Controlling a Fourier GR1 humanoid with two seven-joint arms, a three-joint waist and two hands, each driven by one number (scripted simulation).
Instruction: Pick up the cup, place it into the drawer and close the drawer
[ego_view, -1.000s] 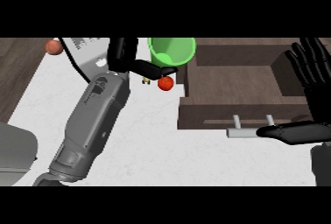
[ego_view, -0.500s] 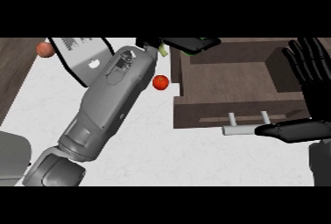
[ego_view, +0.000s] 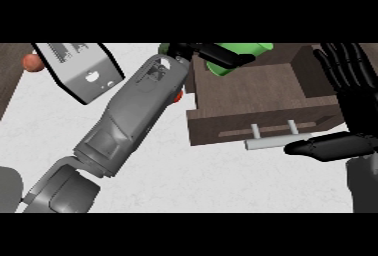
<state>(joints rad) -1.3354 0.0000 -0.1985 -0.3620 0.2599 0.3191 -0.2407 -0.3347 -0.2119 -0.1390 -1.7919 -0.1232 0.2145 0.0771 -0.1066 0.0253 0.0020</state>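
l forearm ran diagonally up from lower left, l hand (ego_view: 214, 52) w/ fingers curled round the green cup (ego_view: 238, 60), held over the open drawer's (ego_view: 258, 95) back left corner. r hand (ego_view: 347, 75) rested at the right edge, fingers straight and spread, thumb by the drawer handle (ego_view: 275, 141).

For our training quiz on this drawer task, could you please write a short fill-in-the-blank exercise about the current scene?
1. The left hand holds a cup whose colour is ____.
2. The cup hangs above the open ____.
3. The right hand rests at the view's right with its fingers ____.
4. The drawer's pale handle faces the view's ____ edge.

Missing words: green; drawer; straight; lower
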